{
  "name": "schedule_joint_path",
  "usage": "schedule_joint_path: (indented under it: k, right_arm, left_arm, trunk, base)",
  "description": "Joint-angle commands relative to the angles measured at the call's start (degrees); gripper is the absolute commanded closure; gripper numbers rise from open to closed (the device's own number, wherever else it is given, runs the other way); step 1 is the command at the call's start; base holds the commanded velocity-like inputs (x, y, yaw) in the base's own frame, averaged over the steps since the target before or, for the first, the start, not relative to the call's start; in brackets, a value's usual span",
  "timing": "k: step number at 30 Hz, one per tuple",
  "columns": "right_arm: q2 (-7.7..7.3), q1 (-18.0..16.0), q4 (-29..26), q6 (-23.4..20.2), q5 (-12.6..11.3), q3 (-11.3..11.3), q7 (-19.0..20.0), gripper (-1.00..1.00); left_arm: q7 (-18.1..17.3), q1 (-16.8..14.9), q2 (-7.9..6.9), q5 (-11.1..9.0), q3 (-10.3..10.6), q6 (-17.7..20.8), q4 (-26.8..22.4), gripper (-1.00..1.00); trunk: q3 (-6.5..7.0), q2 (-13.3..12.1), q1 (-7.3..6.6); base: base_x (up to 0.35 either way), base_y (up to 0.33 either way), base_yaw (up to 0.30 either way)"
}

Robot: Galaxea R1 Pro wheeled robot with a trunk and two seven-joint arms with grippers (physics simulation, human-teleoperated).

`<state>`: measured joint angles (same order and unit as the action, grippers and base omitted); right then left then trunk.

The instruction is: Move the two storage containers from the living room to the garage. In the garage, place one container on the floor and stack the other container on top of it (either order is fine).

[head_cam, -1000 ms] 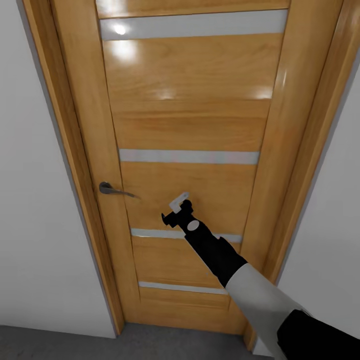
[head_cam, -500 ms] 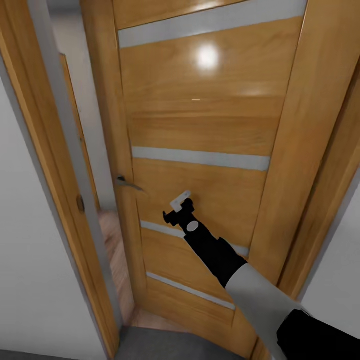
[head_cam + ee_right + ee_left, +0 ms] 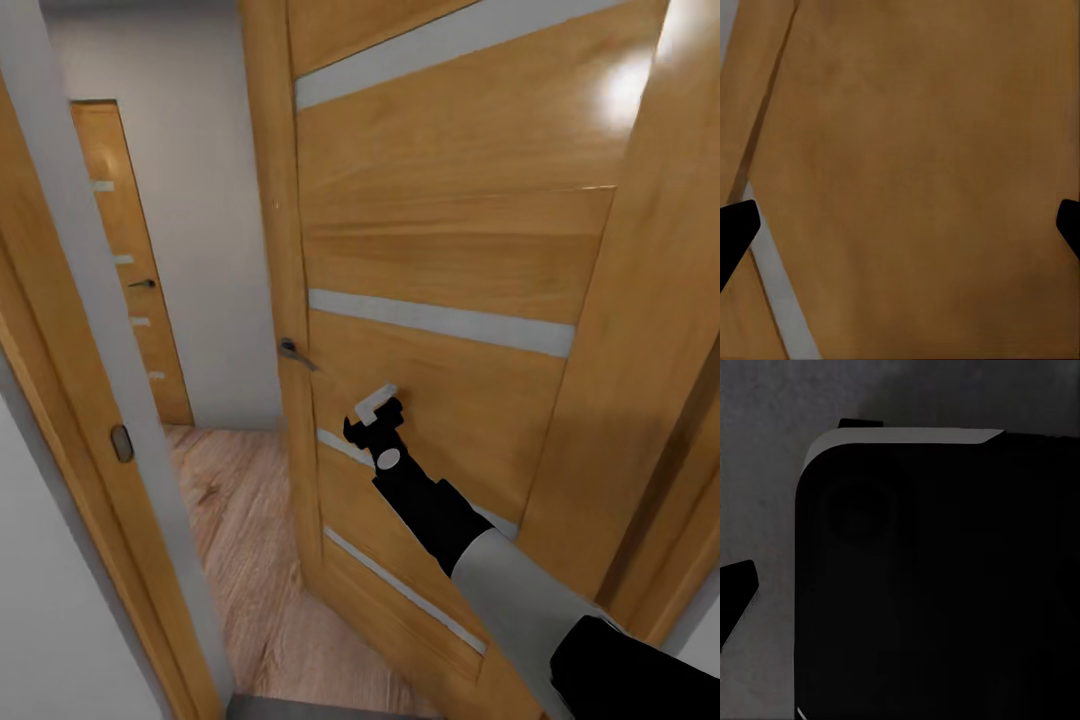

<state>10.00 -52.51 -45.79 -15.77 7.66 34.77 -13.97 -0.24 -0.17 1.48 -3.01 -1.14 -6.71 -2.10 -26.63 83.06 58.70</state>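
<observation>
The right gripper presses wide open and empty against the wooden door; the left gripper's opening I cannot tell; beyond lies wood plank floor; no bins visible; likely light, stiff, best gripped by a wall.

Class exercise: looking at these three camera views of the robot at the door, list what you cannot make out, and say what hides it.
1. Room beyond the door: head view, mostly hidden by door and frame.
2. Contact between right gripper and door: head view, too small to tell.
3. Left gripper: left wrist view, one fingertip cut off at the edge.
4. Far door: partly hidden by the frame.
</observation>
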Motion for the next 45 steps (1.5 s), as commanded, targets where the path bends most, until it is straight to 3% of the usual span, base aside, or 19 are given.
schedule_joint_path:
  k: [1, 6, 7, 11, 27, 31, 45]
  right_arm:
    - [0.00, -0.1, 3.5, -0.6, 0.6, -0.1, -0.7, -1.00]
    - [0.00, -0.1, 5.6, 2.9, 0.9, 0.4, -1.6, -1.00]
    - [0.00, -0.1, 8.1, 5.3, 1.0, 1.5, -2.0, -1.00]
    - [0.00, -0.1, 9.3, 6.2, 0.9, 1.8, -2.1, -1.00]
    - [0.00, -0.1, 9.7, 5.9, 0.9, 1.9, -2.1, -1.00]
    - [0.00, -0.1, 10.2, 5.9, 1.1, 3.9, -2.1, -1.00]
    - [0.00, 0.1, 12.4, 6.2, 1.2, 4.3, -2.6, -1.00]
  left_arm:
    - [0.0, 0.0, 0.01, -0.3, -0.1, -0.1, 0.0, -1.00]
    - [0.0, 0.0, 0.01, -0.3, -0.1, -0.1, 0.0, -1.00]
    - [0.0, 0.0, 0.01, -0.2, 0.0, -0.1, 0.0, -1.00]
    - [0.0, 0.0, 0.01, -0.2, 0.0, -0.2, 0.0, -1.00]
    - [0.0, 0.0, 0.01, -0.3, 0.0, -0.2, 0.0, -1.00]
    - [0.0, 0.0, 0.01, -0.3, -0.1, -0.3, -0.1, -1.00]
    - [0.0, 0.0, 0.01, -0.3, -0.1, -0.4, -0.1, -1.00]
  trunk:
    - [-0.06, 0.0, 0.03]
    - [-0.06, 0.0, 0.03]
    - [-0.06, 0.0, 0.03]
    - [-0.06, 0.0, 0.03]
    - [-0.06, 0.0, 0.03]
    - [-0.06, 0.0, 0.03]
    - [-0.06, 0.0, 0.03]
  base:
    - [0.277, 0.000, 0.000]
    - [0.249, 0.000, 0.000]
    - [0.230, 0.000, 0.000]
    - [0.193, 0.000, 0.000]
    - [0.028, 0.000, 0.000]
    - [0.000, 0.000, 0.000]
    - [0.000, 0.000, 0.000]
